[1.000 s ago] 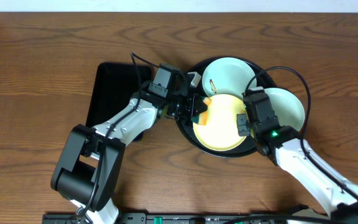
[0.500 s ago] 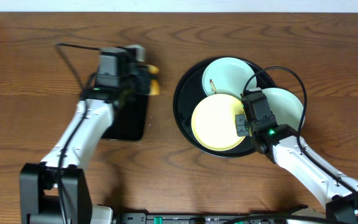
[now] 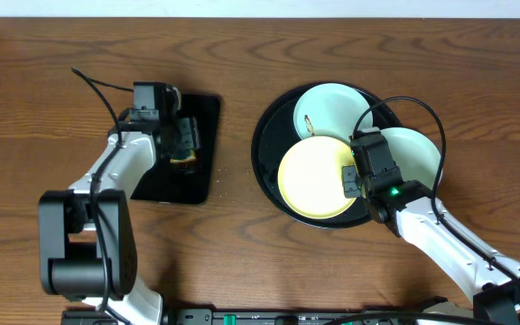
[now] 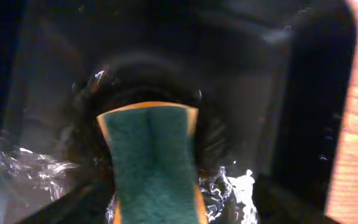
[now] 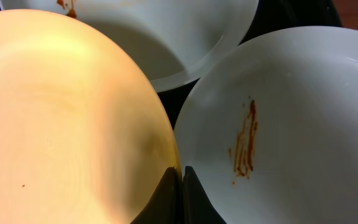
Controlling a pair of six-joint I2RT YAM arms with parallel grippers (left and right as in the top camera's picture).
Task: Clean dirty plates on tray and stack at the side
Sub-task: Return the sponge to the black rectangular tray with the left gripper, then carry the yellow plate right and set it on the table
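From above, three round plates lie flat, face up, on the round black tray (image 3: 267, 135): one yellow plate (image 3: 314, 176) at the right gripper (image 3: 348, 178), one far mint plate (image 3: 332, 106) ahead of its jaws, one side mint plate (image 3: 418, 153) beside them; the left gripper (image 3: 184, 144) is well apart, over the rectangular black tray (image 3: 174, 185). The left wrist camera shows its jaws opening around one green sponge (image 4: 154, 162), long side pointing straight out from them. The right wrist camera shows the right jaws pinched on the yellow plate's rim, with one brown streak (image 5: 244, 143) on the side mint plate running away from them.
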